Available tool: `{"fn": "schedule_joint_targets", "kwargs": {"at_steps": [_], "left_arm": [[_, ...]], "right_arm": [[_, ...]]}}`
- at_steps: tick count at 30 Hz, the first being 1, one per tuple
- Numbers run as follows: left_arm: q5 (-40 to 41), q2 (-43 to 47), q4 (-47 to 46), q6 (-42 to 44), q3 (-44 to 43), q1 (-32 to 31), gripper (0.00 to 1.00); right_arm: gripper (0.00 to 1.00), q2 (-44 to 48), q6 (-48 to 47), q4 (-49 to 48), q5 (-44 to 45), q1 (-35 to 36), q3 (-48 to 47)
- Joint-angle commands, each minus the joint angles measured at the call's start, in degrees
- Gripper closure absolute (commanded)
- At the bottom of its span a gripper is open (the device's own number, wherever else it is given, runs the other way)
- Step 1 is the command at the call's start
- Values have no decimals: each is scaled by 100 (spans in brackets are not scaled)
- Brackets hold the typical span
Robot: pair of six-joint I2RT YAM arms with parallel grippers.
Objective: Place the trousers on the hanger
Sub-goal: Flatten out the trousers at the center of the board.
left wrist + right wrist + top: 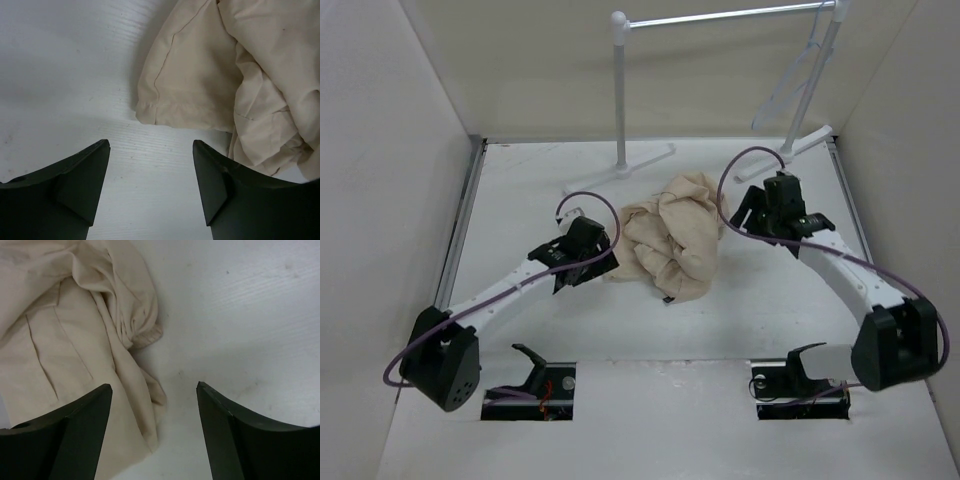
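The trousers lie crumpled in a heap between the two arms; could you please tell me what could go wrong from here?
1. The trousers are bunched, so the open left tool or right tool may pinch several layers or a loose fold, not the waistband.
2. The hanger hangs on the rack beside a post; lifted cloth might snag or knock it off.

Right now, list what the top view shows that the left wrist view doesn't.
Only the top view: the hanger hanging on the rack, the right gripper, and the trousers as one whole crumpled heap between the two arms. Only the left wrist view: a stitched hem edge up close, and the left gripper open, with bare table between its fingers, short of the cloth. Both: the trousers, the table, the left gripper.
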State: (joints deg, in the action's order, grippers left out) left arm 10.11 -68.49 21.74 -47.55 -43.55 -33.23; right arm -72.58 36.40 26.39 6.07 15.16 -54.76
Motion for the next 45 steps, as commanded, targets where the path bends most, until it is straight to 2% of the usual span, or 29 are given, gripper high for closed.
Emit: {"fn": "schedule_joint_targets", "kwargs": {"at_steps": [1, 6, 9, 10, 12, 13, 14, 16, 24, 28, 32, 36, 40, 43, 45], "left_arm": [[-228, -418, -669, -53, 5, 67, 34], [-220, -1402, -1180, -61, -188, 163, 40], [-89, -1956, -1268, -61, -364, 295, 49], [-27, -2088, -1312, -61, -417, 357, 56], [96, -2247, -1347, -70, -531, 497, 73], [140, -2248, -1348, -79, -584, 576, 81], [201, -2187, -1304, -79, -628, 673, 87], [377, -1889, -1251, -70, -689, 918, 92], [1264, -27, -286, 202, -1418, 1868, 97], [1783, 791, 269, 351, -2173, 2088, 96], [2231, 1276, 489, 650, -3183, 2308, 96], [2355, 1566, 525, 949, -4159, 2668, 96], [2373, 1698, 621, 1291, -4881, 2976, 95], [2391, 1672, 683, 1538, -5006, 3178, 95], [2373, 1611, 639, 1608, -4848, 3248, 95]], "right_arm": [[26, -711, -133, -1004, -412, -158, -534], [33, -1863, -55, -1540, -676, -290, -948], [42, -2409, 60, -1786, -948, -307, -1211], [49, -2550, 103, -1856, -1028, -299, -1299], [73, -2700, 165, -1840, -1055, -281, -1423], [81, -2657, 191, -1874, -1011, -281, -1414], [86, -2552, 192, -1892, -941, -281, -1388], [91, -2245, 122, -1831, -670, -264, -1309], [94, 205, -256, -919, 323, -53, -843], [94, 1305, -476, -31, 720, 17, -1263], [94, 2158, -634, 593, 1273, 491, -2053], [94, 2546, -635, 1069, 1774, 1141, -3134], [93, 2705, -661, 1088, 2117, 1730, -3970], [92, 2688, -818, 965, 2188, 1916, -4095], [92, 2565, -1003, 833, 2293, 1620, -3885]]}}
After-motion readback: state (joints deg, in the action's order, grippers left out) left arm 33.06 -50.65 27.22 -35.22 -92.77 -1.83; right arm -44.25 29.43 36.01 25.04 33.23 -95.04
